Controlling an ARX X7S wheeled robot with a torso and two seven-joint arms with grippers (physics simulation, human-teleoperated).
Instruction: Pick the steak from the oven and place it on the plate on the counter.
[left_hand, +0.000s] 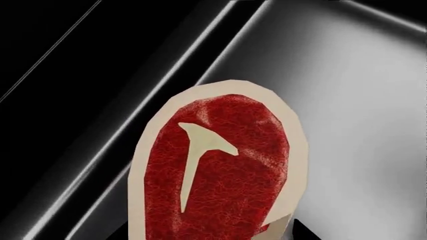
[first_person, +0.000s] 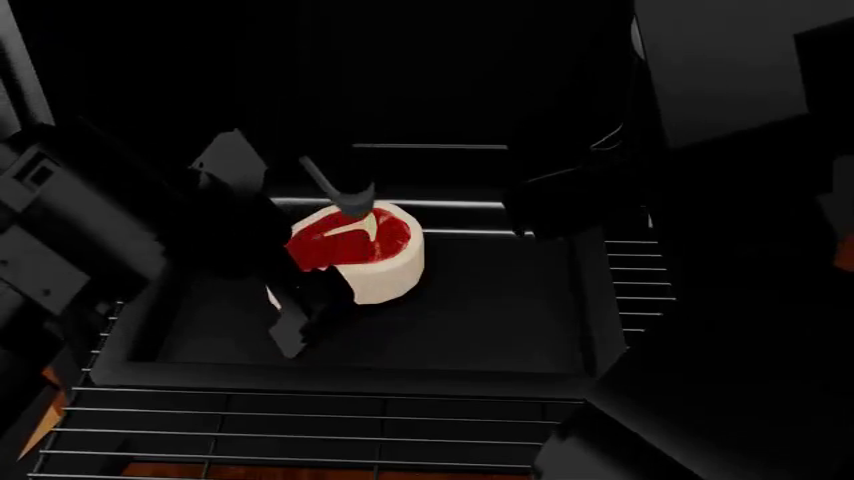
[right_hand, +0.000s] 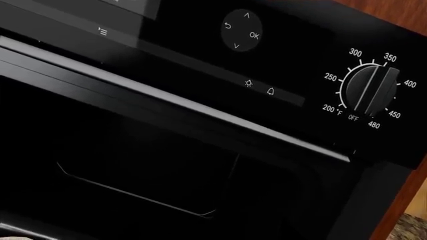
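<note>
Steak (first_person: 358, 248) between left jaws, over tray (first_person: 507, 310)

Orange tiled floor (first_person: 160, 470) below; reddish-brown wood cabinet (right_hand: 407, 200) beside.

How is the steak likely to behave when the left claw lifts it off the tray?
The steak looks thick with tall, straight fat sides, so it will probably stay stiff, not droop. Its flat, broad shape makes rolling unlikely. The left claw straddles one end only, so the free end may sag or pivot over the tray.
</note>
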